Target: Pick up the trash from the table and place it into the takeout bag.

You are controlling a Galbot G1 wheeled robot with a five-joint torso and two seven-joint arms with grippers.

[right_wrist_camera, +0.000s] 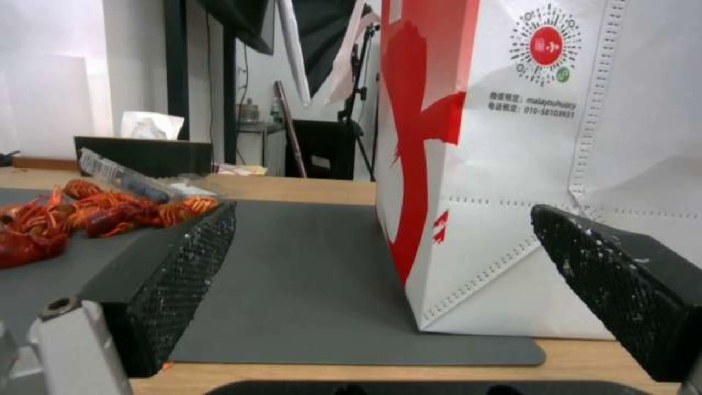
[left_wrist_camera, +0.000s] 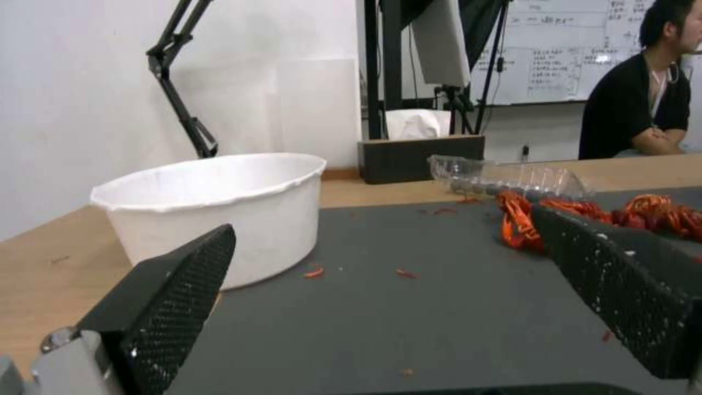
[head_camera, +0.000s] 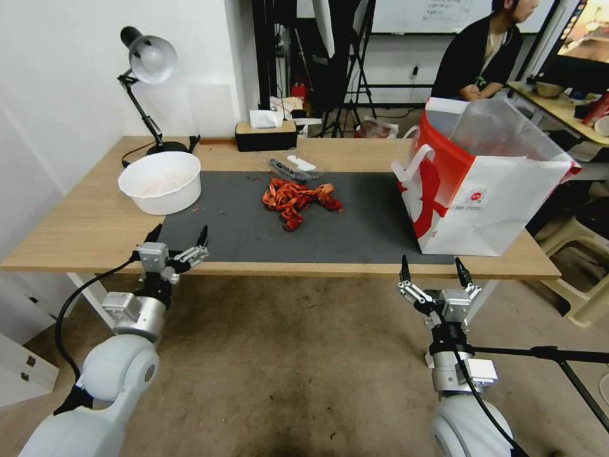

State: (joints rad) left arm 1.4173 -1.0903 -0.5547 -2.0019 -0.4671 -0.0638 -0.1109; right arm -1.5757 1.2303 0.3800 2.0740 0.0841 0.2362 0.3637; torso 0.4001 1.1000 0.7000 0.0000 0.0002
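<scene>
The trash on the table point(head_camera: 82, 222) is a heap of red crayfish shells point(head_camera: 297, 200) point(left_wrist_camera: 585, 214) point(right_wrist_camera: 73, 219) on the dark mat point(head_camera: 355, 228), a white paper bowl point(head_camera: 160, 182) point(left_wrist_camera: 219, 208) at the mat's left end, and a clear plastic packet point(head_camera: 293, 167) point(left_wrist_camera: 504, 178) point(right_wrist_camera: 124, 175) behind the shells. The takeout bag point(head_camera: 482, 190) point(right_wrist_camera: 512, 164) stands upright and open at the right end. My left gripper point(head_camera: 179, 236) point(left_wrist_camera: 381, 227) is open at the front edge, below the bowl. My right gripper point(head_camera: 431, 270) point(right_wrist_camera: 384, 215) is open just off the front edge, facing the bag's left corner.
A desk lamp point(head_camera: 149, 63) and a black tissue box point(head_camera: 265, 132) stand along the table's far edge. Small red scraps lie on the mat near the bowl. A black tripod leg point(head_camera: 552, 355) runs beside my right arm. A plastic stool point(head_camera: 583, 254) sits right of the table.
</scene>
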